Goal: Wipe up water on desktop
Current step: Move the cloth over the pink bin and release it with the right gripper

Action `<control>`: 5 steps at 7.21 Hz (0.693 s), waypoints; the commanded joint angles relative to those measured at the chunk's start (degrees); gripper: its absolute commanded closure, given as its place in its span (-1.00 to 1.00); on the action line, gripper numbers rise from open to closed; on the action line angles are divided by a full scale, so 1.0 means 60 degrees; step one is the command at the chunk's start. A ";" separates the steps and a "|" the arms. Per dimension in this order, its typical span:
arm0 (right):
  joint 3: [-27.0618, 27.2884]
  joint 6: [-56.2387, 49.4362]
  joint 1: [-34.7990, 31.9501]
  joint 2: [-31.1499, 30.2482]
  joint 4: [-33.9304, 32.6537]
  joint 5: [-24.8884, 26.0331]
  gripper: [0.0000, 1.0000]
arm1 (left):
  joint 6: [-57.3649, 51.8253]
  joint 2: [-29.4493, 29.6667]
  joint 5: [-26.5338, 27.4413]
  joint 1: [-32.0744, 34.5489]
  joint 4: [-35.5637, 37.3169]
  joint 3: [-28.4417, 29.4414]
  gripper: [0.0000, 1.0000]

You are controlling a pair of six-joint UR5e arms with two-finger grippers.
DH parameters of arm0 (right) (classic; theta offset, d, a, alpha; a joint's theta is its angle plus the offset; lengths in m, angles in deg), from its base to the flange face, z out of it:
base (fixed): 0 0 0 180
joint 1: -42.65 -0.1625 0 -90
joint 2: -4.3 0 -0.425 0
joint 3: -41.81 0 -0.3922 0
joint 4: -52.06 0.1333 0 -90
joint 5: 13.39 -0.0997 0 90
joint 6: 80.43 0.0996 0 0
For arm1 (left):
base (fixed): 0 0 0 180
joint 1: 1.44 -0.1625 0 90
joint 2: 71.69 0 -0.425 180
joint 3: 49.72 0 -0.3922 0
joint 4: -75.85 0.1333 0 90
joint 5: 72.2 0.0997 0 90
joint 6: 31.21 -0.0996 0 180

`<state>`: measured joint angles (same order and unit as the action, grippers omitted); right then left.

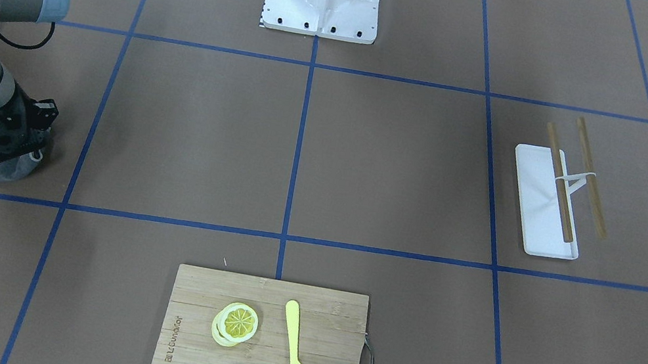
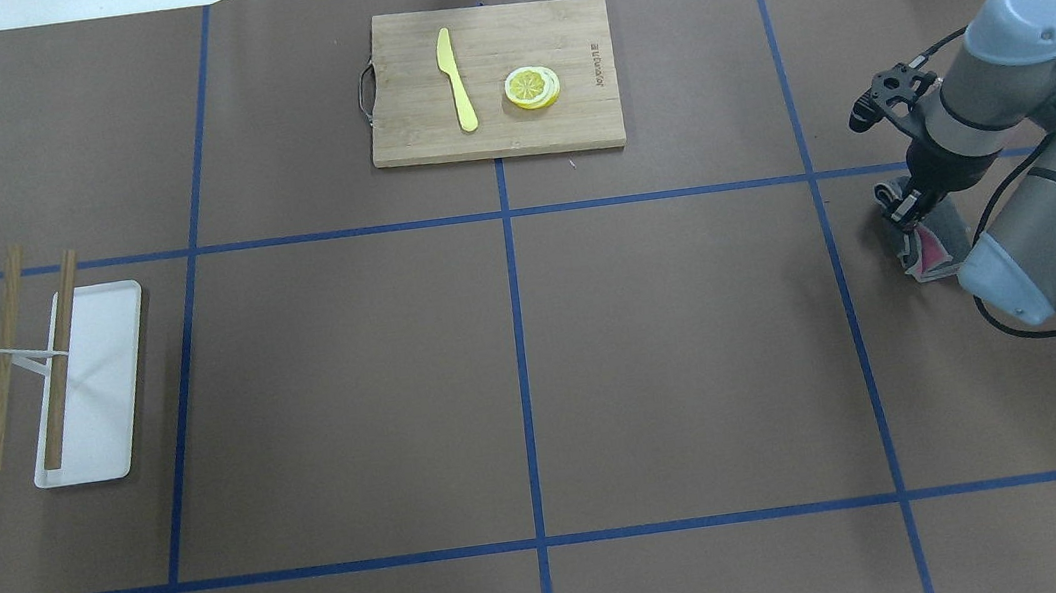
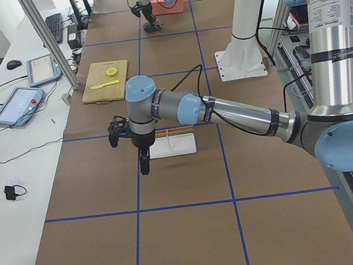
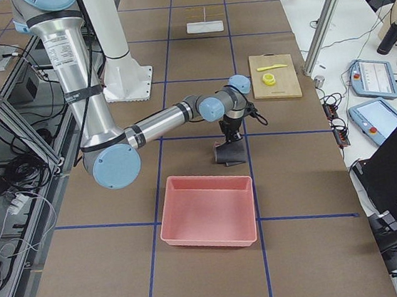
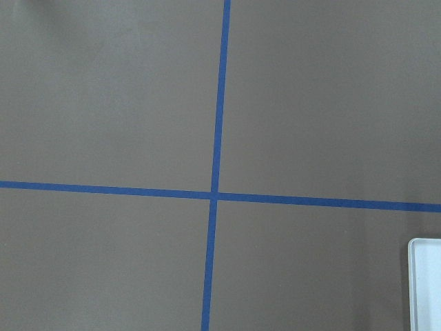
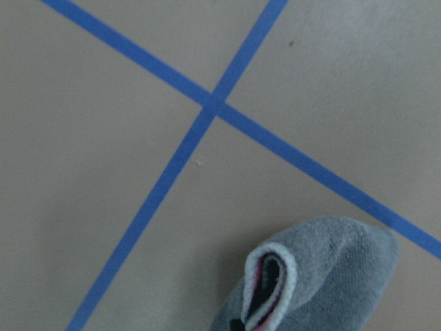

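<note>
The desktop [image 2: 676,349] fills the overhead view as a brown surface divided by blue tape lines; no puddle or wet patch can be made out on it in any view, so the location of the water cannot be stated.

The right arm [image 2: 1052,212] enters at 3 o'clock in the overhead view; the left arm [image 3: 226,108] appears in the left side view, stretched out over the table.

A pink bin [image 4: 207,235] stands near the right arm's working point; a bamboo cutting board [image 2: 427,128] lies at 12 o'clock; a white tray [image 2: 111,388] lies at 9 o'clock.

The right gripper [image 2: 905,208] points down and clamps a folded grey cloth [image 6: 331,269] with a pink inner face; the cloth's lower end appears to touch the desktop just beside a tape crossing.

Whether the left gripper [image 3: 144,164] is released or clenched cannot be determined; it hangs above bare desktop near the tray.

Two chopsticks [image 2: 6,325] lie at the tray, one across it and one beside it; a yellow knife [image 2: 458,83] and lemon slices [image 2: 530,87] rest on the board.

Progress assessment: the cloth is in hand and at the surface; the wiping passes appear to be nearly over; completion cannot be confirmed.
</note>
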<state>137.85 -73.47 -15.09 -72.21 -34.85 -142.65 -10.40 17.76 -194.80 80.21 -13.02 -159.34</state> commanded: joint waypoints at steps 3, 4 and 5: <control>0.2985 0.0013 -0.2572 0.0007 -0.2102 -0.2172 1.00 | -0.0026 -0.0055 -0.0015 0.0001 0.0016 0.0092 -0.96; 0.3833 -0.0060 -0.2955 -0.0066 -0.3560 -0.2013 1.00 | -0.0026 -0.0099 -0.0015 0.0001 0.0002 0.0077 -0.96; 0.4117 -0.0524 -0.3162 -0.0226 -0.4764 -0.1373 1.00 | -0.0041 -0.0143 -0.0029 0.0001 0.0002 0.0063 -0.96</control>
<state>158.76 -74.33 -31.74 -72.67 -54.21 -153.91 -10.57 17.21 -194.91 80.21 -12.98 -158.89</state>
